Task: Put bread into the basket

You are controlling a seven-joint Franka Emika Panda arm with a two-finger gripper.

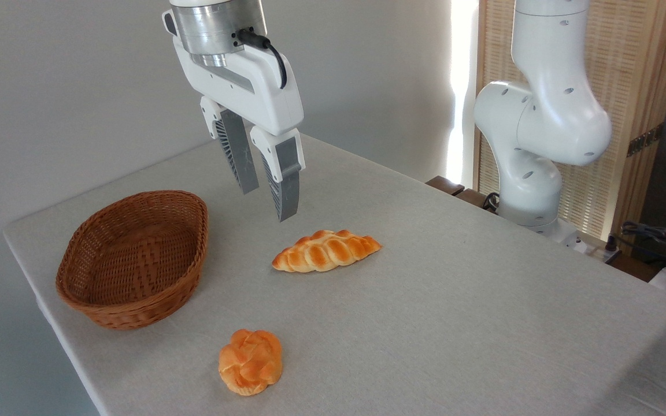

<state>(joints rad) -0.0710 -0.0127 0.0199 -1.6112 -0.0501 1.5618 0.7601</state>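
The bread [326, 251], a long braided golden-orange loaf, lies flat on the table near the middle. To its left stands the oval brown wicker basket [110, 306], with nothing inside it. My gripper [267, 203] hangs in the air above the table, between the basket and the loaf and a little behind the loaf's left end. Its two grey fingers [284, 190] are spread apart and hold nothing.
A round knotted orange bun [251, 361] sits near the table's front edge. The arm's white base [532, 190] stands at the back right, before a wooden screen [628, 115]. The table's left edge [50, 323] runs just beside the basket.
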